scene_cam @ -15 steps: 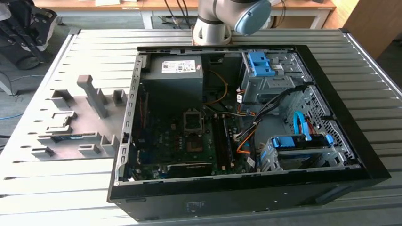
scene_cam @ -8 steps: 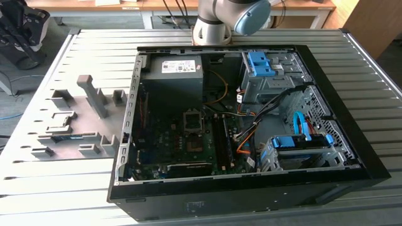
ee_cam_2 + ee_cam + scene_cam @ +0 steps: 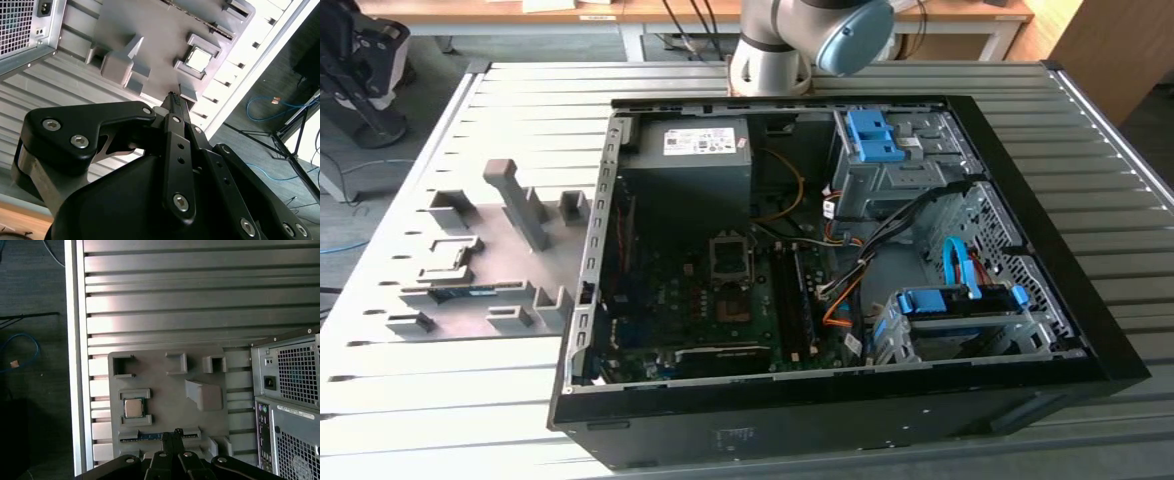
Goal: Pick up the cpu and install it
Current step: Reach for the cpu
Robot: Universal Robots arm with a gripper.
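The cpu (image 3: 133,408) is a small silver square chip lying flat in a raised pocket of the grey fixture plate (image 3: 165,390) on the slatted table. The second wrist view has the cpu (image 3: 199,57) in the same pocket on the plate (image 3: 150,30). My gripper (image 3: 172,434) hangs well above the plate, with its black fingers pressed together and nothing between them; its tips (image 3: 174,97) line up near the plate's edge, a little aside from the chip. In the exterior view the open computer case (image 3: 1067,300) shows the motherboard with its metal-framed socket (image 3: 731,258).
The fixture plate (image 3: 480,260) lies at the exterior view's left of the case and carries a tall post (image 3: 520,205), several pockets and a memory stick (image 3: 460,291). The arm's base (image 3: 781,50) stands behind the case. The case's rear panel (image 3: 290,405) is close to the plate.
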